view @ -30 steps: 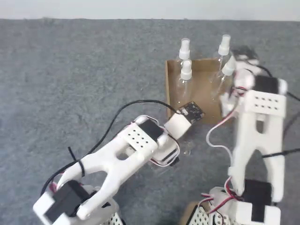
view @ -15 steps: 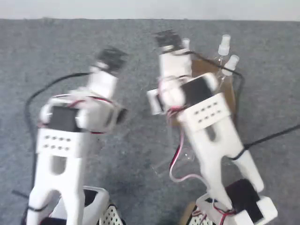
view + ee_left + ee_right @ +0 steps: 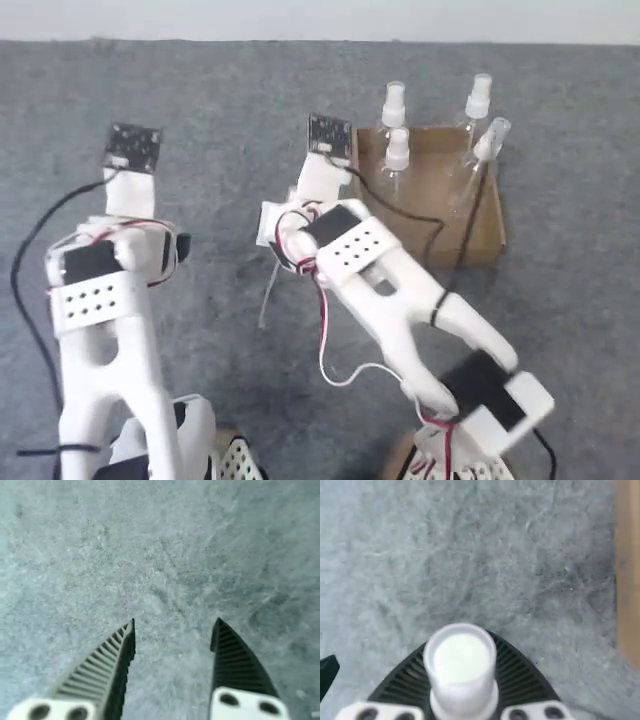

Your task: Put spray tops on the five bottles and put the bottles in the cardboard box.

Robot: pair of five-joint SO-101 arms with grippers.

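Clamping spray top (image 3: 460,661) in right gripper (image 3: 462,645) beside cardboard box (image 3: 487,236), with left gripper (image 3: 172,630) spread empty; keep tube (image 3: 268,298) plumb while lowering.

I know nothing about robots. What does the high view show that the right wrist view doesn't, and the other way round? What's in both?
Extra in the high view: the white left arm and right arm whole, four clear bottles with white spray tops at the brown cardboard box, and a thin clear tube hanging under the right arm. Extra in the right wrist view: a round white spray top seen end-on, clamped between the black ribbed fingers of the right claw. Shared: the grey carpet-like table and an edge of the box.
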